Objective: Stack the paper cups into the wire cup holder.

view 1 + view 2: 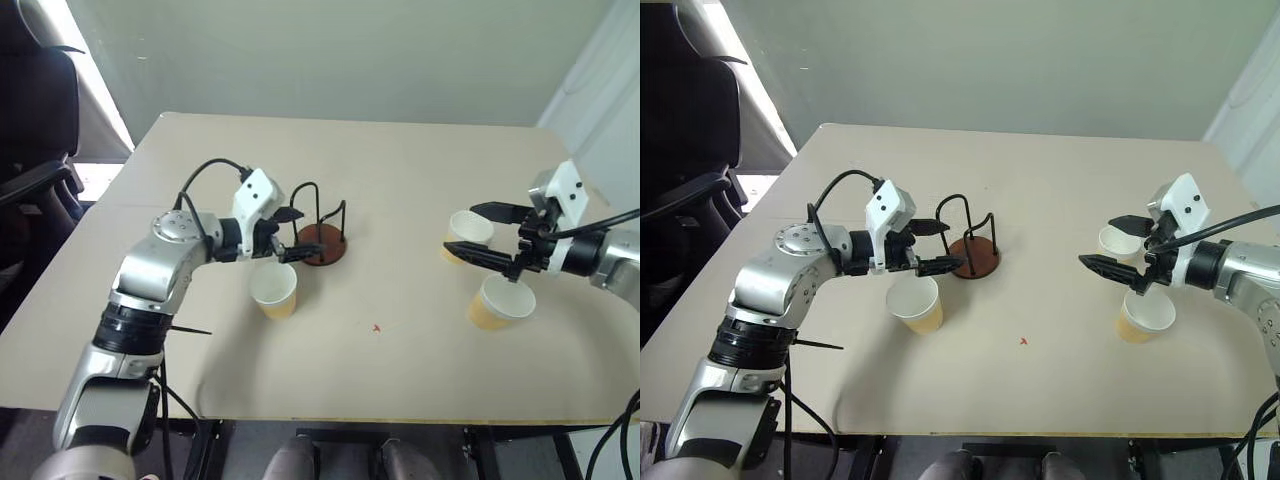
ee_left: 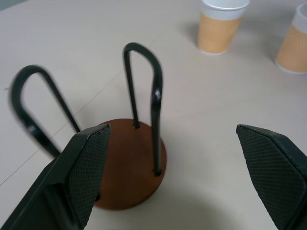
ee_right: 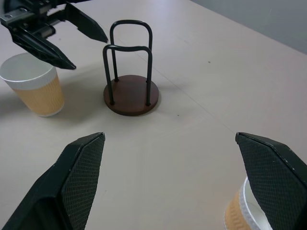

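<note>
The left tool [image 1: 283, 236] hangs above the table [image 1: 400, 180] with its two black fingers spread wide and nothing between them, pointing toward the wire cup holder [image 1: 322, 240], which stands just past its fingertips with no cup in it. The holder's reddish-brown disc base sits flat on the table and its thin black wire loops rise upright from it. Directly below the left tool stands one of the paper cups [image 1: 275, 290], upright and mouth up, just beside the holder on the side nearer the robot. Well apart, on the robot's right side of the table, the right tool [image 1: 485, 235] is also wide open and holds nothing, its fingers aimed inward across the table toward the holder. Two more paper cups stand upright there: the farther cup [image 1: 467, 232] sits between the spread fingers as seen from above, and the nearer cup [image 1: 501, 303] sits just under the right tool's wrist. A small red mark [image 1: 376, 327] shows on the table between the two groups.
</note>
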Robot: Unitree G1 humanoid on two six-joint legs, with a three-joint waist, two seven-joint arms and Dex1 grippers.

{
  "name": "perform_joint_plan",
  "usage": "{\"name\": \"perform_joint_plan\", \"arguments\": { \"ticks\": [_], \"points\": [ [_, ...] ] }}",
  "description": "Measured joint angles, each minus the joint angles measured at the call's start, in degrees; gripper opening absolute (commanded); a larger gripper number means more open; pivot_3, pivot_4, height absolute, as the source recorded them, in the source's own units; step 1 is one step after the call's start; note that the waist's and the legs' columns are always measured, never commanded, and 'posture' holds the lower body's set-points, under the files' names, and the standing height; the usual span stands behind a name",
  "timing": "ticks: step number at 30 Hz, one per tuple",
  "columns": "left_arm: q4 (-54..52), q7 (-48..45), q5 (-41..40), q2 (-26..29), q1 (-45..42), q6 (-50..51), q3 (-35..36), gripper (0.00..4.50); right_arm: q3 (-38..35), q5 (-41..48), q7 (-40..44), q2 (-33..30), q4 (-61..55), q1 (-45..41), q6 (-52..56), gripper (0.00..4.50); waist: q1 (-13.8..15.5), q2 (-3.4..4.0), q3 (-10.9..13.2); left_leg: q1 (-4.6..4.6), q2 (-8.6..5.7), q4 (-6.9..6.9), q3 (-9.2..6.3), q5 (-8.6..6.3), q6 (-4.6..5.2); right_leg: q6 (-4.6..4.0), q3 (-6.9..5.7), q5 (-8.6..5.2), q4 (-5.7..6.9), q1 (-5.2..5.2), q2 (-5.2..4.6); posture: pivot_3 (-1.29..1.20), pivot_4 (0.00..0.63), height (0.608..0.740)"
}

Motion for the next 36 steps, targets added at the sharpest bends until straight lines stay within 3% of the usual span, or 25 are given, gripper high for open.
{"name": "perform_joint_plan", "arguments": {
  "ticks": [20, 36],
  "points": [
    [8.94, -5.19, 6.72, -1.4, -4.48, -6.17, -3.64, 4.49, -1.88, 4.86, 3.52, -4.24, -2.83, -0.47, 1.0, 4.5, 0.06, 0.0, 0.0, -0.07, -0.01, 0.03, -0.01, 0.02, 0.05, 0.11, 0.01, -0.02, -0.03, 0.0, 0.0, 0.0, 0.15, 0.74],
    [17.98, -5.53, 9.79, -9.06, -9.11, -10.45, -4.29, 4.49, -1.89, 4.96, 3.1, -4.78, -2.78, -0.6, 1.15, 4.5, 0.07, 0.0, 0.0, -0.14, -0.01, 0.07, 0.0, 0.0, 0.12, 0.2, 0.01, -0.03, -0.04, -0.02, 0.0, 0.0, 0.15, 0.74]
  ]
}}
